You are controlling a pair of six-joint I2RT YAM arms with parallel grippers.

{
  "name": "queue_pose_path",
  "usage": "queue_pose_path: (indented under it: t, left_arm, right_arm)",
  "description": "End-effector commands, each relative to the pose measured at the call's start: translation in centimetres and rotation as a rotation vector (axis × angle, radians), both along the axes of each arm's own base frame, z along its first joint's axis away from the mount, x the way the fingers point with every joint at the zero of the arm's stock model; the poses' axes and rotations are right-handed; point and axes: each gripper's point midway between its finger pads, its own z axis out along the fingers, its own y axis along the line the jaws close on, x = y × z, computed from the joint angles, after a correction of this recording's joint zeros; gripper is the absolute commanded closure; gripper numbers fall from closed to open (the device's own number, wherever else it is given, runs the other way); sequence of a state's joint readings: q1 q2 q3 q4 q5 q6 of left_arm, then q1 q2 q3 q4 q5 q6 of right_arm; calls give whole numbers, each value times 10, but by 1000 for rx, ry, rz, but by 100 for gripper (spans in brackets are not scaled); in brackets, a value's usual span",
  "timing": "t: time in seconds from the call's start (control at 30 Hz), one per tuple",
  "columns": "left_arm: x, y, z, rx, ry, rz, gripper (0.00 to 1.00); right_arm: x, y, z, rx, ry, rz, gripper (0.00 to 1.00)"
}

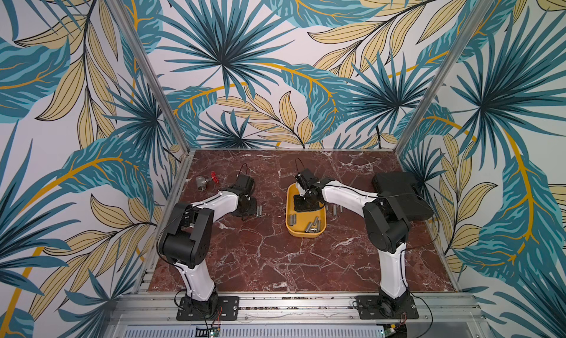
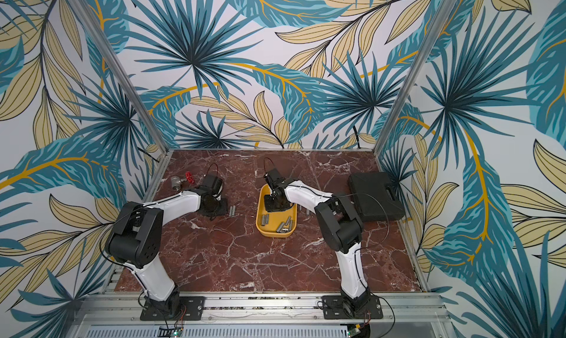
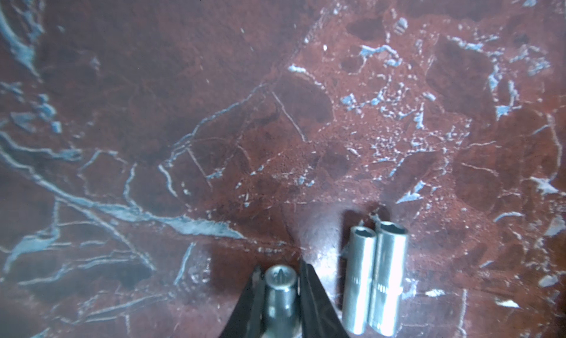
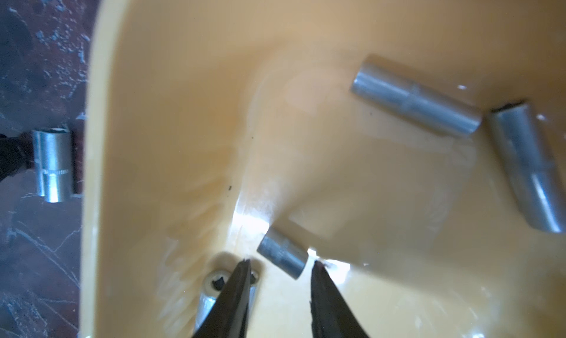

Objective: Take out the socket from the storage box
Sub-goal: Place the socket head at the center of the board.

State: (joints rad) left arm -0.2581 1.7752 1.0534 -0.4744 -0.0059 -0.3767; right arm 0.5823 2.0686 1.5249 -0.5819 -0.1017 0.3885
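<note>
Jaws of the left gripper (image 3: 281, 266) apparently pinch one socket (image 3: 280, 293) low over the table (image 3: 183, 107) beside two laid-out sockets (image 3: 373, 278), while the right gripper (image 4: 281, 261), its jaws parted and empty, hovers inside the storage box (image 4: 183, 107) over a short socket (image 4: 281, 257), with several other sockets (image 4: 413, 94) left inside.

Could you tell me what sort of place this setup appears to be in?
Probably a robot test booth rather than a workshop: a left arm and right arm bolted to an aluminium rail, a marble-look tabletop, and leaf-print panels enclosing it.
</note>
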Motion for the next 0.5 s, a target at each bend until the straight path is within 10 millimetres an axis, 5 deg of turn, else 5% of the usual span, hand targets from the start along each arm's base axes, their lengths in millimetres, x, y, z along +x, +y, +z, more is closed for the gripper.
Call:
queue_pose_path:
  t: [0.0,0.47]
  left_arm:
    - [-7,2,-10,-2,21,8,72]
    - [-5,3,21,-17,-43,19,63]
  right_arm:
    - [-5,-2,-10,-35,27,37,65]
    - [2,-1,-13,-88,14,98,66]
